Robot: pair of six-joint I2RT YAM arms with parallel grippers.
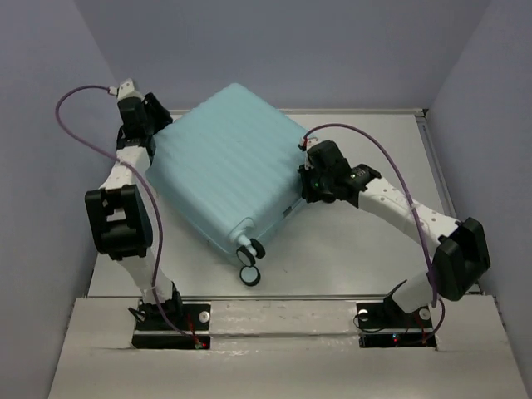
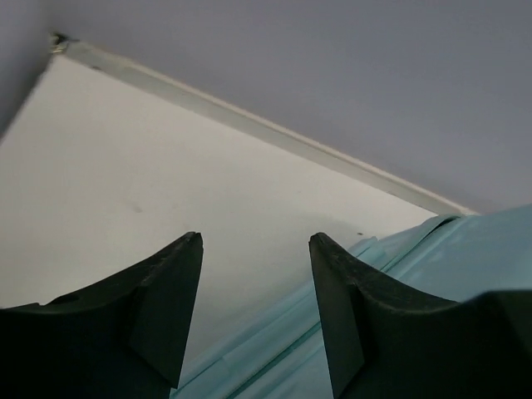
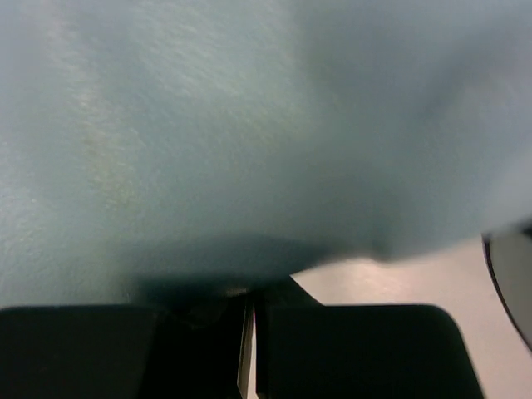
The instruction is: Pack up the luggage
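The luggage [image 1: 229, 162], a pale aqua ribbed hard-shell case, lies flat and skewed on the white table [image 1: 349, 241], its caster wheels [image 1: 248, 262] pointing toward the arm bases. My left gripper [image 1: 158, 125] sits at the case's far left corner. In the left wrist view it [image 2: 253, 241] stands open, with only the table and the luggage's seam edge [image 2: 291, 357] between the fingers. My right gripper [image 1: 306, 170] is against the case's right side. In the right wrist view it [image 3: 249, 303] is shut, pressed up to the blue shell [image 3: 208, 125], which fills that view.
Grey walls close in the table on three sides, with a raised rim [image 1: 432, 158] along the right and back. A dark wheel [image 3: 511, 274] shows at the right edge of the right wrist view. Purple cables [image 1: 83, 125] loop off both arms.
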